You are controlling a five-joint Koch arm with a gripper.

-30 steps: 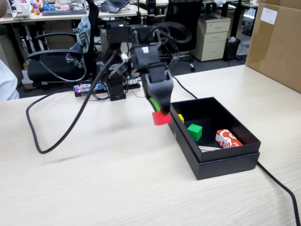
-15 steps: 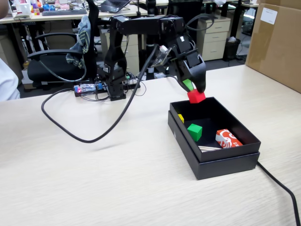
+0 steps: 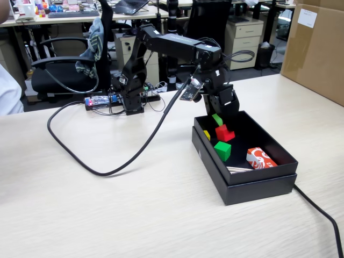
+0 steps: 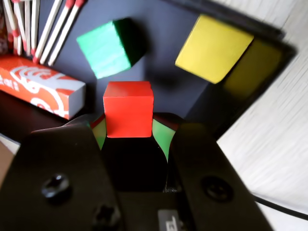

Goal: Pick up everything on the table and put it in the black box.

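Red cube (image 4: 128, 109), one only, sits clamped between the tool's (image 4: 128, 131) two green-padded jaws in the wrist view. In the fixed view the tool (image 3: 222, 129) hangs just inside the far-left end of the black box (image 3: 262, 185), right of frame centre, cube (image 3: 224, 133) held above the box floor. Box count: one green cube (image 3: 222, 150), one yellow cube (image 3: 207, 134) by the left wall, one red-and-white packet (image 3: 260, 158), a few matchsticks (image 4: 47, 29) in the upper left of the wrist view, exact number unclear. Table (image 3: 107, 215) is beige wood grain. One black cable (image 3: 113, 166) loops across it at left, another runs off at lower right. One brown carton (image 3: 314, 48) stands at upper right.
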